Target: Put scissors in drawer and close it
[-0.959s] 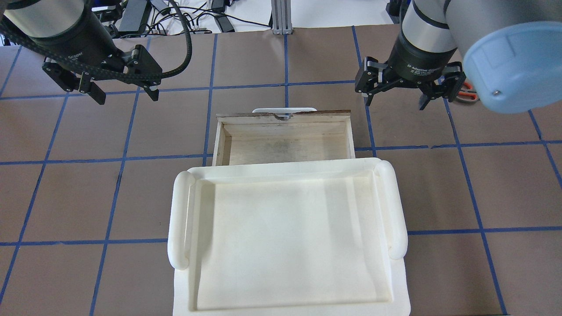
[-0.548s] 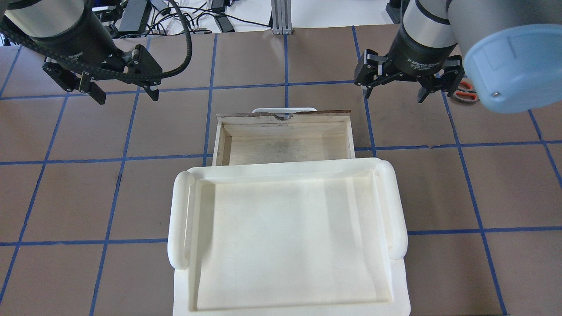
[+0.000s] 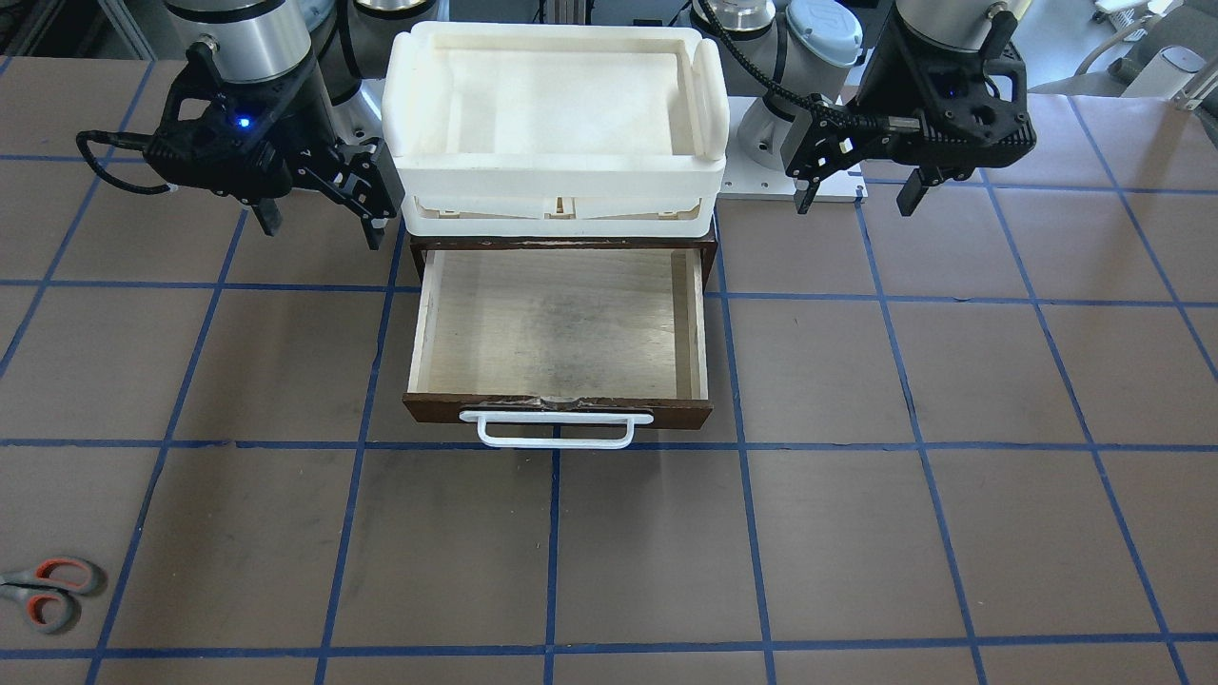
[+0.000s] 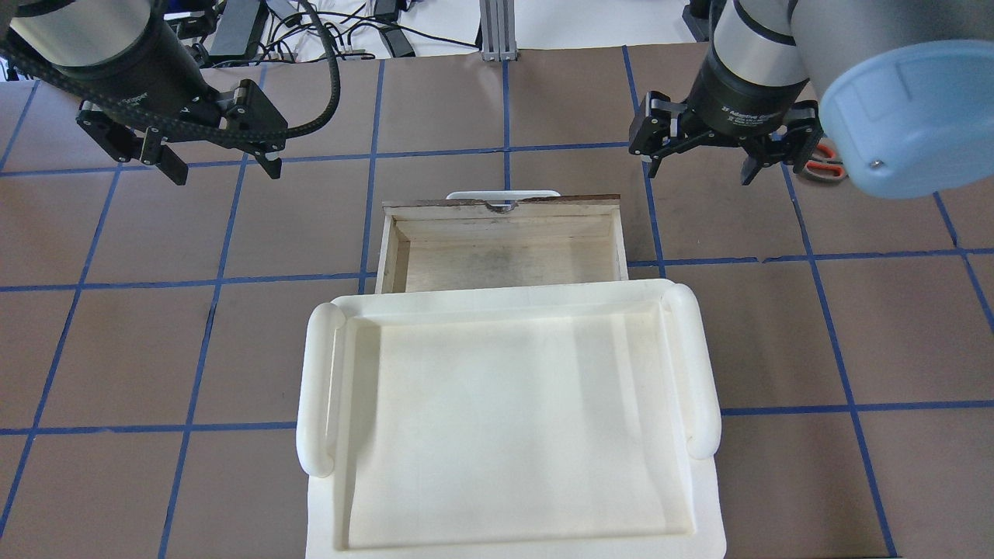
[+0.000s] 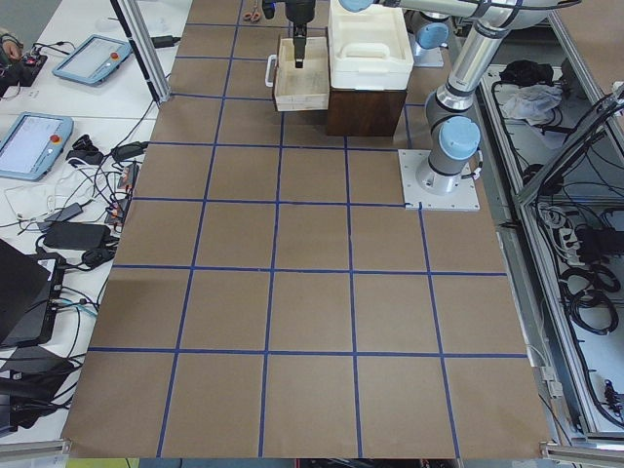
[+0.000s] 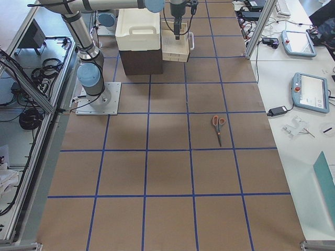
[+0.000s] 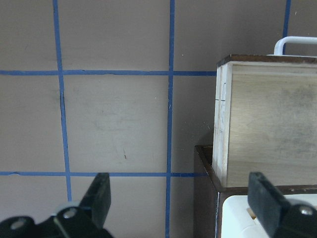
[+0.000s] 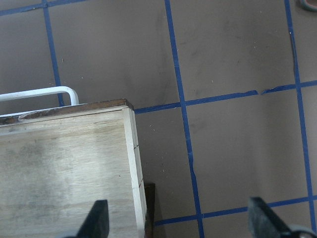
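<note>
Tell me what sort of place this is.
Probably a robotics lab workcell: a table gridded in blue tape, with teach pendants and loose cables alongside it.

I see a drawer [image 3: 557, 328] with pale, bare wood inside, dull and a bit stained. Its front is dark brown wood. Its handle [image 3: 557, 440] looks like smooth white plastic. The table [image 3: 856, 552] has dull brown paper with blue tape [image 3: 952, 445] lines. The tray [image 3: 557, 176] looks like white plastic.

Right of the dark-fronted plywood drawer [image 4: 505, 260], the small grey scissors with orange-red loops [image 4: 821, 171] sit mostly hidden behind the right arm's pale blue cap [image 4: 908, 116].
</note>
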